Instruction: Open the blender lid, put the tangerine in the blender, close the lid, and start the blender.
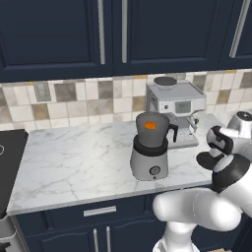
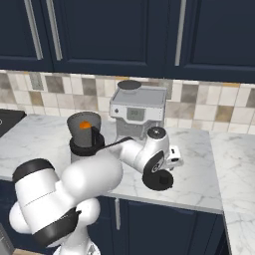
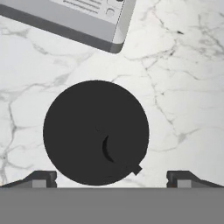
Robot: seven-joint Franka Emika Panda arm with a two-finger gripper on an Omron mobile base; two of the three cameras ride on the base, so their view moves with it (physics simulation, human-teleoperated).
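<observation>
white arm bent low, gripper spread above blender lid

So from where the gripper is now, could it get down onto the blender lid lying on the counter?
Probably yes. The open gripper looks straight down at the blender lid on the marble counter, fingers either side, nothing between. The coffee machine sits off to one side.

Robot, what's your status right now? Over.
Gripper open, above round black blender lid on marble counter. Orange tangerine inside smoky blender jar. Nothing blocking.

A kitchen — navy cabinets, tiled backsplash, marble counter, coffee machine.
</observation>
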